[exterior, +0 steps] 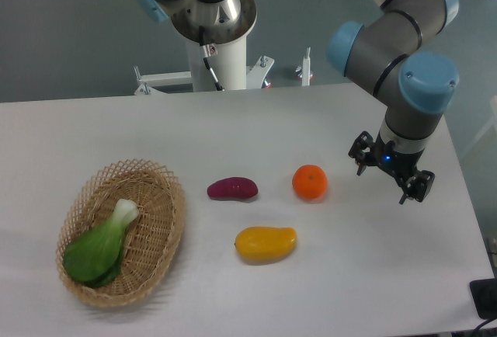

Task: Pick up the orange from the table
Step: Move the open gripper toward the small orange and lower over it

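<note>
The orange [310, 182] is a small round bright-orange fruit sitting on the white table [248, 127], right of centre. My gripper [386, 176] hangs to the right of the orange, apart from it and above the table. Its two dark fingers are spread open with nothing between them.
A purple sweet potato [232, 189] lies left of the orange. A yellow-orange mango [265, 244] lies in front of it. A wicker basket [163, 178] holding a green bok choy [102, 245] stands at the front left. The table's right edge is close to the gripper.
</note>
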Motion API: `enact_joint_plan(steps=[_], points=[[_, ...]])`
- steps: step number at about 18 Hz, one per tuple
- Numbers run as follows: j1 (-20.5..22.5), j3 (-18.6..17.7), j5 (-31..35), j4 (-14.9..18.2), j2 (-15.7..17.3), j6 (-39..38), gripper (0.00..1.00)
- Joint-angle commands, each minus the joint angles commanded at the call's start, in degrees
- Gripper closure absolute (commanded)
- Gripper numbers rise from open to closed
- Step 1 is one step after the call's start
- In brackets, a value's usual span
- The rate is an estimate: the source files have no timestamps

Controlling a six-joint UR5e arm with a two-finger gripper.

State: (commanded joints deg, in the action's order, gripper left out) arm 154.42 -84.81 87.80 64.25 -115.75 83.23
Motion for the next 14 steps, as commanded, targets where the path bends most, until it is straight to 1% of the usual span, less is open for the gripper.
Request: enact_joint_plan(steps=[4, 5, 6, 8, 9, 11, 12, 13, 14], points=[[-0.26, -0.44, -0.09, -0.52, 0.0, -0.26, 0.0], [-0.35, -1.4, -0.09, -3.4, 0.0, -0.18, 0.0], [-0.35, -2.36, -0.09, -5.34, 0.17, -0.26, 0.0], [-0.44, -4.04, -0.18, -7.64, 0.44, -0.61, 0.0], [-0.53, -4.22, -0.18, -8.17, 0.44, -1.14, 0.0], [-1.05, -4.66, 0.0, -8.17, 0.44, -2.11, 0.0], [-1.23, -5.27, 0.09, -8.35, 0.53, -2.46, 0.0], [-1.4, -6.75, 0.0, -8.7, 0.7, -3.42, 0.0], [-1.49, -7.64, -0.09, -9.48, 0.88, -4.21, 0.0]])
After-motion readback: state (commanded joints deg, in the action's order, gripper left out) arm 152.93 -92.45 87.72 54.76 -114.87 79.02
